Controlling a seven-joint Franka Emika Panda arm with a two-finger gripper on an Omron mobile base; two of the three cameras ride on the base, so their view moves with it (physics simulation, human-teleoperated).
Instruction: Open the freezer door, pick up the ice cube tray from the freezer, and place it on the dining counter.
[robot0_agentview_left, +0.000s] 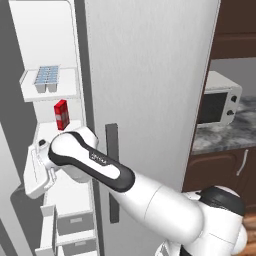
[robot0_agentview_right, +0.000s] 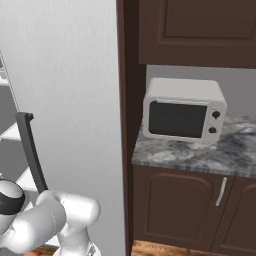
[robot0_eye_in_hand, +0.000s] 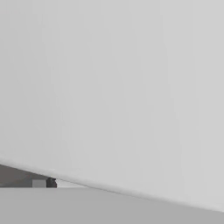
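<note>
Freezer (robot0_agentview_left: 50, 135) opened; ice cube tray (robot0_agentview_left: 47, 79) shelved at 11 o'clock, not yet lifted; pincer state cannot be told.

You've got the freezer (robot0_agentview_left: 50, 125) open at left: ice cube tray (robot0_agentview_left: 47, 78) on an upper shelf (robot0_agentview_left: 67, 85), carton (robot0_agentview_left: 61, 114) on the shelf below, drawers (robot0_agentview_left: 75, 230) at the bottom. Right of it, the closed fridge door (robot0_agentview_left: 150, 75), then the counter (robot0_agentview_right: 200, 155) carrying the microwave (robot0_agentview_right: 182, 110), cabinets (robot0_agentview_right: 175, 205) under it.
</note>
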